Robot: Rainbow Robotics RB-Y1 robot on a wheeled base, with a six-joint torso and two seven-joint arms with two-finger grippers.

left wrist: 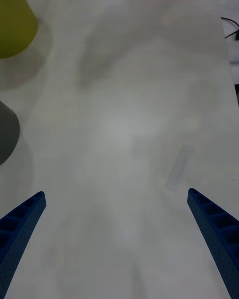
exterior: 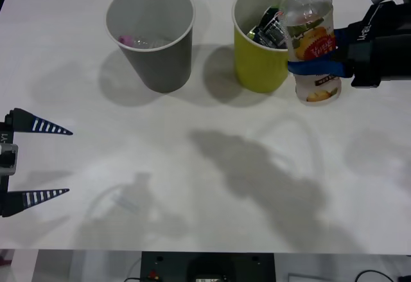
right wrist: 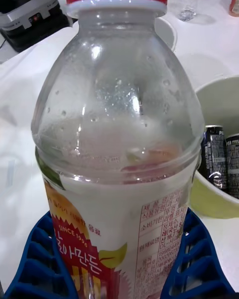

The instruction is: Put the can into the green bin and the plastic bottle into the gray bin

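step: carry bottle [exterior: 309, 31] to gray bin [exterior: 151, 35] | right pincer [exterior: 319, 68] clamped on its label, upright | pass over green bin [exterior: 257, 47] (cans inside) | left pincer [exterior: 48, 161] wide open, empty, idle

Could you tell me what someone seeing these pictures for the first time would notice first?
First, the plastic bottle, upright in the right tool, beside the green bin on its right. That bin already holds dark cans. The gray bin stands to its left with a pink-capped item inside, while the left tool waits open at the table's near left edge.
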